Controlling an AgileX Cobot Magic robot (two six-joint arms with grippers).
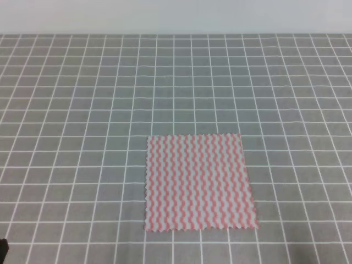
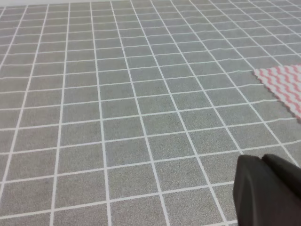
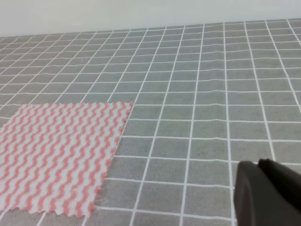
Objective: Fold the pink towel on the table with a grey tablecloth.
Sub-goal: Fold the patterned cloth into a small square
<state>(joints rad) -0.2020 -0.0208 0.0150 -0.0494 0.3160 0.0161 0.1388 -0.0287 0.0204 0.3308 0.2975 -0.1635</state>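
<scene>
The pink towel (image 1: 198, 182) lies flat and unfolded on the table with a grey tablecloth (image 1: 82, 110), near the front centre. In the left wrist view only its corner (image 2: 284, 84) shows at the right edge, on the grid cloth (image 2: 117, 117). In the right wrist view it (image 3: 61, 155) fills the lower left of the cloth (image 3: 211, 94). My left gripper (image 2: 262, 158) is a dark lump at the lower right, fingers together, empty, well short of the towel. My right gripper (image 3: 257, 163) looks the same, to the right of the towel and apart from it.
A pale wall (image 1: 176, 16) runs behind the table's far edge. A small dark piece of the left arm (image 1: 3, 250) shows at the bottom left corner of the high view. Only the grid cloth surrounds the towel.
</scene>
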